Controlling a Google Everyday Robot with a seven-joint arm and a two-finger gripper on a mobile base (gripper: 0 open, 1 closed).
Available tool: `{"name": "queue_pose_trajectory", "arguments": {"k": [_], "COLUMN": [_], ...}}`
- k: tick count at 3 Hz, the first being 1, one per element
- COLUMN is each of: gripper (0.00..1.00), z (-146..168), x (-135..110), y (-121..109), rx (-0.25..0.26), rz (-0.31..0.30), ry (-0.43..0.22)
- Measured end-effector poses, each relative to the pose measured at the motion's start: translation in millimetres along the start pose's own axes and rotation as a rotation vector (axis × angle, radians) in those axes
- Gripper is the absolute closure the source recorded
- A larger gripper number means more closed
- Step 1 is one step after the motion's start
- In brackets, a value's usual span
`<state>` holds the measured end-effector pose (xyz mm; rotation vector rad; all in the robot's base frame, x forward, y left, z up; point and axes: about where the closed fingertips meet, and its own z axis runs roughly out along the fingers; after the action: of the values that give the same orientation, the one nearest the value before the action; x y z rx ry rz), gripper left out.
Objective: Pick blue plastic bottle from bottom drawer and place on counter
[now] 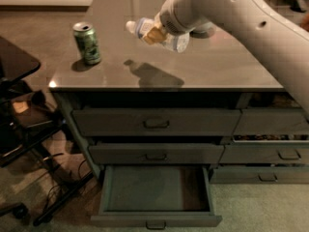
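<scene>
The blue plastic bottle (174,41) lies sideways in the air above the counter (222,66), white cap pointing left. My gripper (155,33) is shut on the bottle's middle, with a tan finger pad (153,34) across its label. The white arm reaches in from the upper right. The bottle's shadow falls on the counter just below it. The bottom drawer (154,220) of the left column is pulled open and its inside shows nothing in it.
A green soda can (87,43) stands upright at the counter's left front. A black side table and chair frame (19,110) stand left of the cabinet. The two drawers (155,123) above the open one are shut. Narrower drawers (270,153) are on the right.
</scene>
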<state>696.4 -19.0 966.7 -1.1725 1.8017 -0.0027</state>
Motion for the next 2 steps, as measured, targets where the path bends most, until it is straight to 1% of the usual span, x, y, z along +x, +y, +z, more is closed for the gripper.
{"name": "queue_pose_trajectory", "arguments": {"k": [1, 2], "gripper": [1.00, 1.00], "z": [59.4, 78.1], "x": [11.1, 31.7], "y": [-12.1, -24.0], "rx": [-0.032, -0.034], "rz": [0.072, 0.161], "ry": [0.061, 0.091]}}
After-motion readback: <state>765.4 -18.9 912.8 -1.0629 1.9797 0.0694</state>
